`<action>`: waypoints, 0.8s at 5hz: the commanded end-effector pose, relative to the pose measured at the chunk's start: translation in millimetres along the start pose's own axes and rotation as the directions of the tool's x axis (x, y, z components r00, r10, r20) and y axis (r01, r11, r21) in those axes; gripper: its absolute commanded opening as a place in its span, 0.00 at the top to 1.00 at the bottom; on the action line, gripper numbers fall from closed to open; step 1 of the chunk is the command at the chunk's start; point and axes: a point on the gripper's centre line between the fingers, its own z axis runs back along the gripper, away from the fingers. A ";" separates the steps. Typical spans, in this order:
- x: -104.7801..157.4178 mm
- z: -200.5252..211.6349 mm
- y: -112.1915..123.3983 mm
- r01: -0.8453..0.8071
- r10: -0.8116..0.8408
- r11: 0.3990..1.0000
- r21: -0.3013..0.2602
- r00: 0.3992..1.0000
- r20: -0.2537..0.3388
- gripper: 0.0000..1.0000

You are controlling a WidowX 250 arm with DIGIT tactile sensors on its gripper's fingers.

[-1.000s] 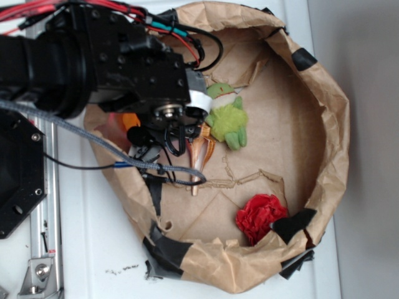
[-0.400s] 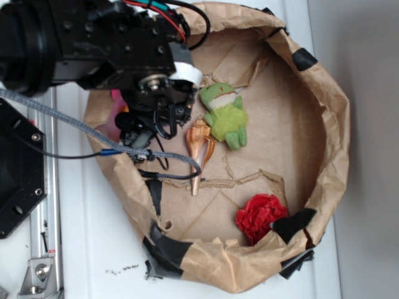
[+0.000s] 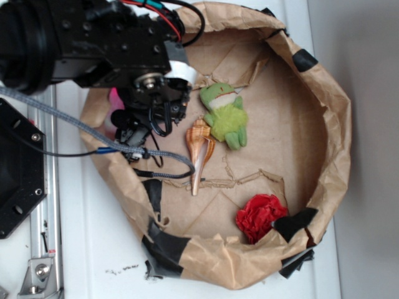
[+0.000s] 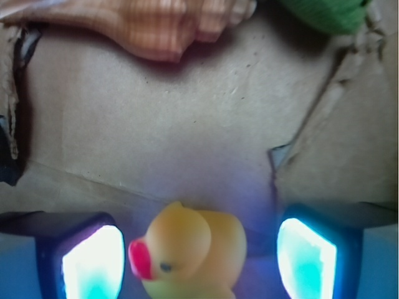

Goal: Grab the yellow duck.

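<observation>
My end effector sat with fingers apart around the yellow duck on the paper floor near the shell, so I judged closing to be the next move.

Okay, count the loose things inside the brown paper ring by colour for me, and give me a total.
Yellow: 1, the yellow duck
Green: 1, the plush frog
Tan-orange: 1, the conch shell
Red: 1, the crumpled red thing
Pink: 1, the pink thing by the gripper
Total: 5
</observation>
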 end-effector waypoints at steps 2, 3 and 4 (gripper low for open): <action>-0.8 -2.3 2.7 -0.035 0.035 0.999 -0.018 0.999 0.015 1.00; -1.0 -0.3 2.9 -0.039 0.039 0.999 -0.007 0.999 0.014 1.00; -1.8 21.6 4.9 -0.054 0.055 0.998 0.026 0.998 -0.032 1.00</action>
